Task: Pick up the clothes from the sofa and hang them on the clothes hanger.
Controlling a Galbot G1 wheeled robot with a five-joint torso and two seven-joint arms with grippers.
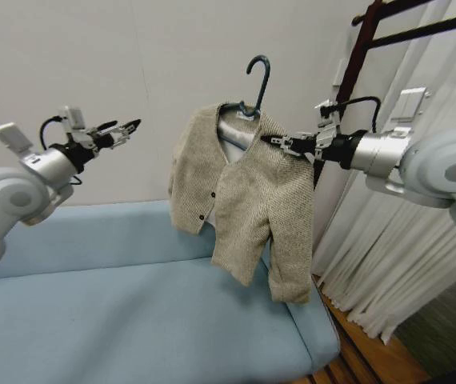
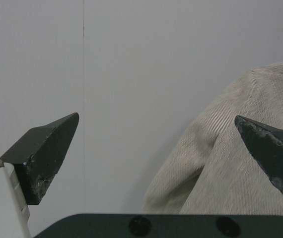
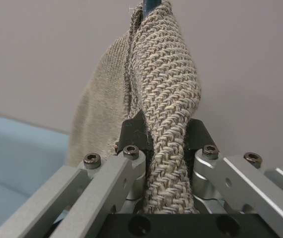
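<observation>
Garments: we count one beige knit cardigan [image 1: 248, 208], one dark plastic hanger [image 1: 258, 80].
Right gripper [image 1: 274, 142]: pinches cardigan shoulder.
Left gripper [image 1: 130, 126]: spread, leftward.

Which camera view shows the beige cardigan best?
The head view: the whole cardigan hangs on its hanger above the sofa. The right wrist view shows a fold pinched by the right gripper; the left wrist view shows one shoulder beyond the left gripper, jaws open.
</observation>
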